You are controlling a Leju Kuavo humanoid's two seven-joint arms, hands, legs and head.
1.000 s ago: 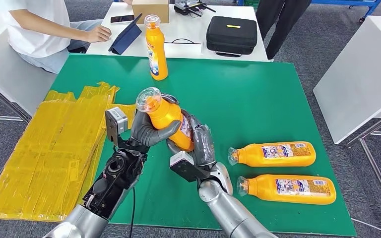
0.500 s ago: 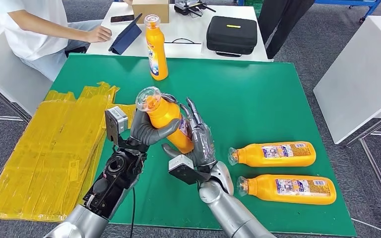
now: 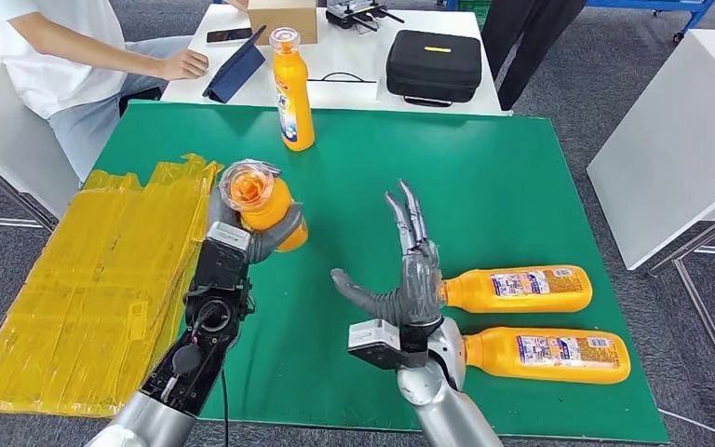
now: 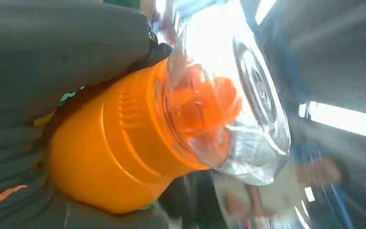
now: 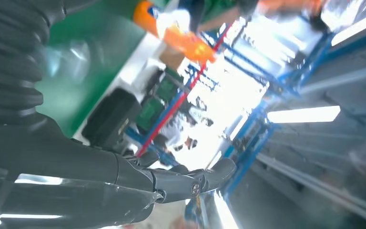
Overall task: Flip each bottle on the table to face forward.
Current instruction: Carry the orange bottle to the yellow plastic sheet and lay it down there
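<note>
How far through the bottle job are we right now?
Done: one orange plastic bottle stands upright at the far edge of the green mat. In hand: the left hand grips a second orange bottle above the mat; the right hand is open, holding nothing. Left: two orange bottles lying on their sides, and.

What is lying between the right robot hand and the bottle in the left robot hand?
Nothing: head view shows bare green mat between right robot hand and held bottle.
</note>
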